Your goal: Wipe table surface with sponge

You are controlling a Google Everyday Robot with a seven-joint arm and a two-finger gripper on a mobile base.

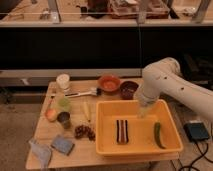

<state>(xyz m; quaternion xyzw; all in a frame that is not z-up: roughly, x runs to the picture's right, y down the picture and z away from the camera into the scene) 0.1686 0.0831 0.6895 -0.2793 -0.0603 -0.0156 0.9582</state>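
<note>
A robot's white arm (pixel 165 82) reaches down from the right so that its gripper (pixel 143 111) hangs above the yellow tub (pixel 140 150), close to the tub's back wall and right of centre; whether the gripper is wide or narrow cannot be told, and nothing can be seen in its hold. The sponge (pixel 63 145), a blue-grey slab, lies flat on the wooden table (pixel 100 159) well to the left of the tub, level with the tub's front edge and well apart from the gripper. It sits askew to the table's edge, its long axis appearing to run diagonally from back-left to front-right. A crumpled grey cloth (pixel 40 151) lies farther left of the tub, just beyond the sponge. Inside the tub rest a dark striped bar (pixel 122 131) near the middle and a green vegetable (pixel 158 135) toward the right wall, both lying front to back. Behind the tub stand an orange bowl (pixel 109 82) and a dark bowl (pixel 129 89). Left of the tub are a brush (pixel 82 93), a white cup (pixel 63 81), a green cup (pixel 64 103) and a dark cup (pixel 64 119).
</note>
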